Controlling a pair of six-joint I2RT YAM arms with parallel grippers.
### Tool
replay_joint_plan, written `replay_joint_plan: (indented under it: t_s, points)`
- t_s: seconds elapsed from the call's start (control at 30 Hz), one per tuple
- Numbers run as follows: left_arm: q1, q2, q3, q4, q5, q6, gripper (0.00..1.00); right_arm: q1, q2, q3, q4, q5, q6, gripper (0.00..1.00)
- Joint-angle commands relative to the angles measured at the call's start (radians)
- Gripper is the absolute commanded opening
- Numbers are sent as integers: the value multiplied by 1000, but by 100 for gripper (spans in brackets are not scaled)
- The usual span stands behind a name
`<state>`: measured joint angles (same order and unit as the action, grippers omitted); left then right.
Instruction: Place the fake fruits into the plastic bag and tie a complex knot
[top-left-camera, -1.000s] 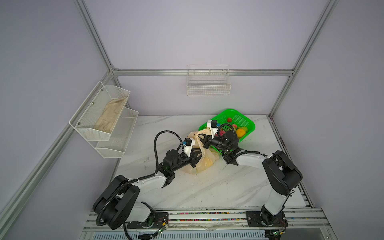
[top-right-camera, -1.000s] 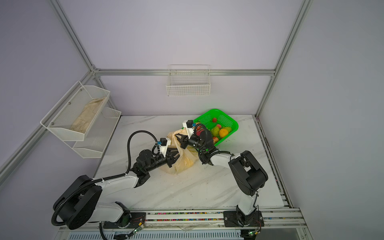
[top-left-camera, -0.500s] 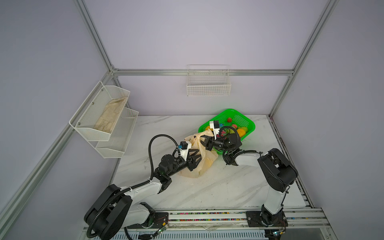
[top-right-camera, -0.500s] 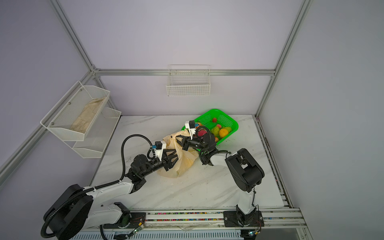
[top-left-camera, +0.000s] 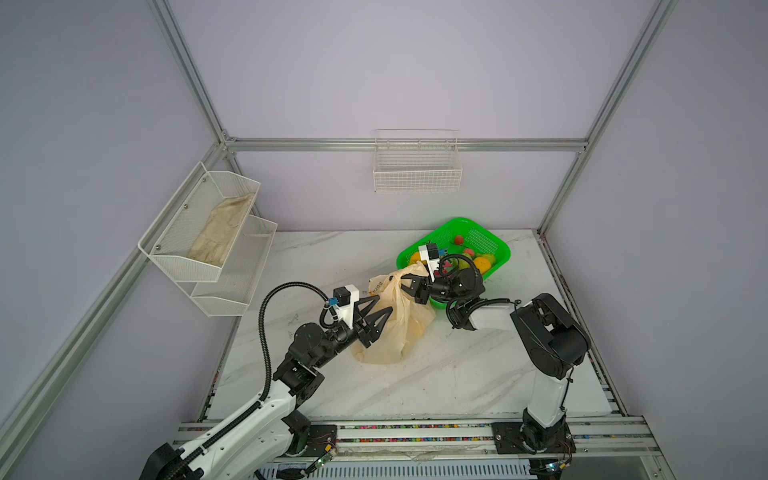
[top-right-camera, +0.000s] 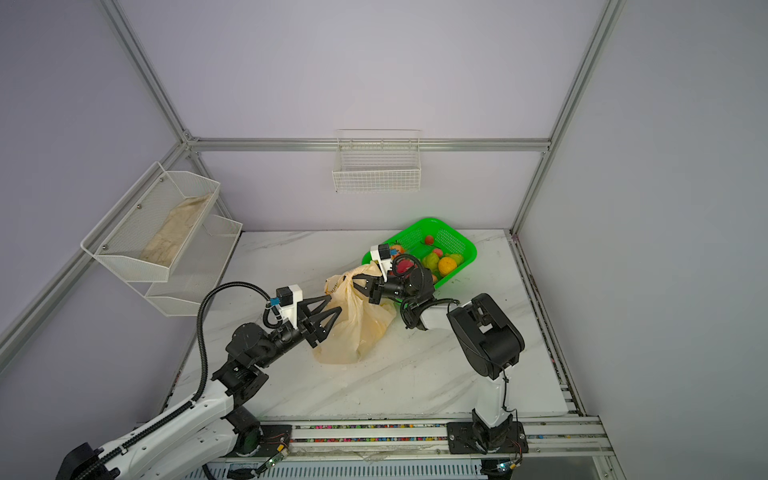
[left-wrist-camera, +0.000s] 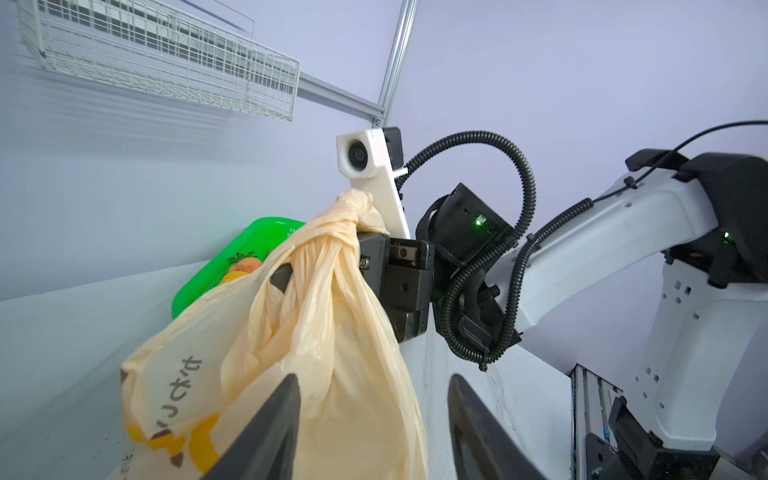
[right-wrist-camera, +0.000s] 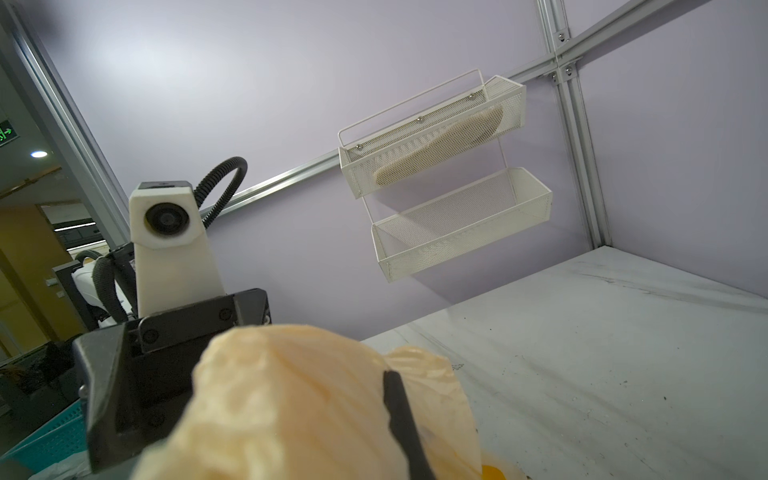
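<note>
a thin, crinkled, translucent cream plastic bag (top-left-camera: 395, 332) is seen slumped on the white marble-patterned table (top-left-camera: 436, 386), just beside one bright green mesh-sided basket (top-left-camera: 496, 249). its gathered neck is raised to the right gripper (top-left-camera: 402, 286), whose jaws are pressed together on the plastic right at the knot (left-wrist-camera: 343, 226). one knot is counted, a twisted lump with a short crumpled tail. the left gripper (top-left-camera: 381, 304) is held with its two tapered black fingers (left-wrist-camera: 266, 428) spread: one lies across the bag's side, the other is clear of it, and nothing is pinched.

glossy, rounded fake fruits (top-right-camera: 446, 264) lie in the basket. at least five are counted in a top view: orange, green, yellow-green, pink and red. part of the basket is hidden by the right arm. what lies inside the bag cannot be told.

dark lettering and yellow prints are shown by the left wrist view, and the knot is not made out from above. one white wire basket (top-left-camera: 417, 174) and one two-tier mesh shelf (top-left-camera: 187, 266), with one beige cloth (top-left-camera: 220, 232) in its upper tier, are fixed to the walls.
</note>
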<state>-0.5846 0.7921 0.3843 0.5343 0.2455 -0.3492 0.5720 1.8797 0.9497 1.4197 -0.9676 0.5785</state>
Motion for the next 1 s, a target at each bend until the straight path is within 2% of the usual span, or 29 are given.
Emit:
replay_joint_plan:
  t_s: [0.0,0.13,0.27,0.5,0.63,0.7,0.97]
  points:
    - [8,2,72,-73,-112,36,45,-4,-22,18,18,-23,-36,0]
    - [39,64,156,-131,-155,53,32,-4,-31,20,-15,-30,-59,0]
    - [78,128,200,-133,-144,54,27,-4,-34,18,-31,-35,-69,0]
    - [116,200,214,-121,-71,56,26,-3,-33,18,-47,-42,-86,0]
    - [115,236,210,-99,79,124,28,-4,-33,23,-47,-38,-84,0]
    - [113,257,195,-58,137,114,30,-5,-32,27,-47,-34,-79,0]
    - [94,320,165,48,178,96,34,-3,-7,45,3,-23,9,0]
